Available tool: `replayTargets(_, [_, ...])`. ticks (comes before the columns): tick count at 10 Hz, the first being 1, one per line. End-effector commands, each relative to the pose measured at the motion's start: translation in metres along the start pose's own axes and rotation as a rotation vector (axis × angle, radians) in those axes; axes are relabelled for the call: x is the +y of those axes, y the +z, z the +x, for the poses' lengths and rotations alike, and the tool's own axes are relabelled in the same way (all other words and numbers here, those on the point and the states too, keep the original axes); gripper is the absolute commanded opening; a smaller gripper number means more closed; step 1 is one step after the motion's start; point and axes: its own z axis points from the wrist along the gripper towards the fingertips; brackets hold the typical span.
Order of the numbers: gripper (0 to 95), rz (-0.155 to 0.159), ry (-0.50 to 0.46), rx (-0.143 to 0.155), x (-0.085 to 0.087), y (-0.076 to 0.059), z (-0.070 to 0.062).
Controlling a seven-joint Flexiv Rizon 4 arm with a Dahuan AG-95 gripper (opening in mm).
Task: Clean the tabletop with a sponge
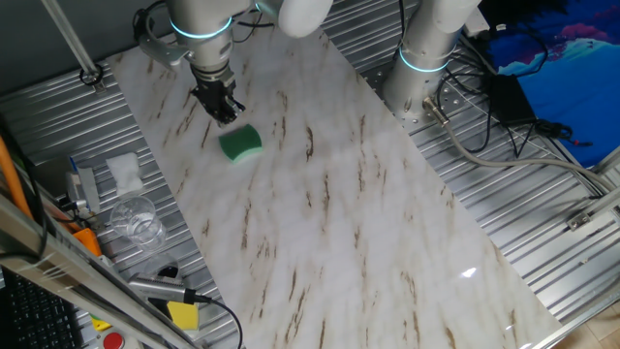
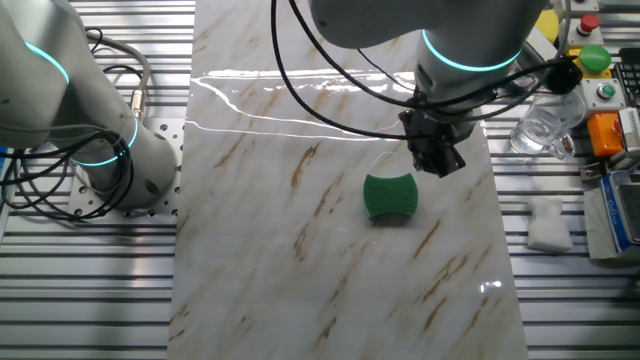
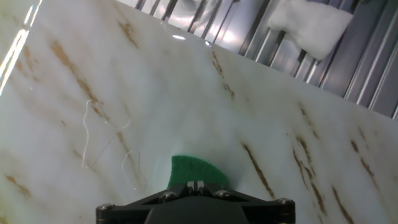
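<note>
One fixed view: white tissue [image 1: 124,171], clear glass [image 1: 135,219] and yellow block [image 1: 182,315] parked on the ribbed metal surface [image 1: 542,208] left of the table [image 1: 329,233]. Green sponge [image 1: 240,142] flat on the marble, just right of and nearer than the gripper [image 1: 223,110]; the two are apart.

Other fixed view: sponge [image 2: 389,196] left of and below the gripper [image 2: 438,160]; fingers' state unclear. Bare marble all around.

Hand view: sponge [image 3: 196,172] at the bottom edge; tissue [image 3: 314,25] beyond the far edge.
</note>
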Motion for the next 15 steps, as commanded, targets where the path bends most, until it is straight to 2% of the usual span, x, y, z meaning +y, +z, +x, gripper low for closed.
replayTargets(1, [0.0, 0.0, -0.003, 0.006, 0.0, -0.002, 0.001])
replayTargets(3, [0.0, 0.005, 0.028, 0.007, -0.001, -0.013, 0.003])
replayTargets(4, [0.0, 0.006, 0.063, 0.02, -0.002, -0.025, 0.007])
replayTargets(5, [0.0, 0.017, 0.075, 0.024, -0.005, -0.032, 0.011])
replayTargets(6, [0.0, 0.011, 0.074, 0.02, -0.007, -0.034, 0.013])
replayTargets(7, [0.0, -0.03, 0.091, 0.0, -0.015, -0.035, 0.017])
replayTargets(8, [0.0, -0.046, 0.088, 0.002, -0.018, -0.032, 0.018])
replayTargets(9, [0.0, -0.047, 0.088, 0.002, -0.019, -0.031, 0.018])
replayTargets(12, [0.0, -0.109, 0.101, -0.027, -0.036, 0.0, 0.023])
replayTargets(15, [0.0, -0.109, 0.091, -0.027, -0.041, 0.024, 0.019])
